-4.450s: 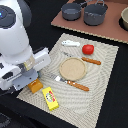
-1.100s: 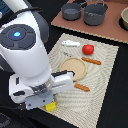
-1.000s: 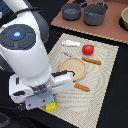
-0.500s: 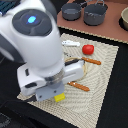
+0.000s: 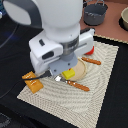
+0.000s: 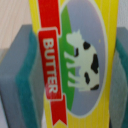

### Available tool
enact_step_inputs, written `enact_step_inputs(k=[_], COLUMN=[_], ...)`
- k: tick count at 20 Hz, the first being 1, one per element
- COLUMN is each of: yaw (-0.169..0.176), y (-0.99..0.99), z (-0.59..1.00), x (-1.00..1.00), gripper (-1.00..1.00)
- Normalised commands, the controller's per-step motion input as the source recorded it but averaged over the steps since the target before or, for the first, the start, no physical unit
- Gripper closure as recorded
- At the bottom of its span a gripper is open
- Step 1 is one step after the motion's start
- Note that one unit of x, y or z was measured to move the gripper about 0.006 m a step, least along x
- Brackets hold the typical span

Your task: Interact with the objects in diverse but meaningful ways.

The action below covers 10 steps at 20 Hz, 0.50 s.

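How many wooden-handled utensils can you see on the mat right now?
2. One utensil lies beyond the plate near the red ball; the other utensil lies on the plate's near side. The arm may hide more.

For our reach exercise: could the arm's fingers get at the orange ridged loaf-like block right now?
Probably not yet: the fingers are shut on the yellow butter packet, so it must be released first; the orange ridged block itself lies uncovered on the mat.

Dark tabletop [image 5: 10, 75] under a beige woven mat [image 5: 105, 95], soft even light.
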Motion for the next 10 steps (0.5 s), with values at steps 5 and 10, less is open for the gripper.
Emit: enact_step_inputs(k=[5,10], yaw=[0.006,0.0], y=[0.29,0.2], z=[-0.14,-0.2], x=[-0.98,-1.0], gripper=[1.0,1.0])
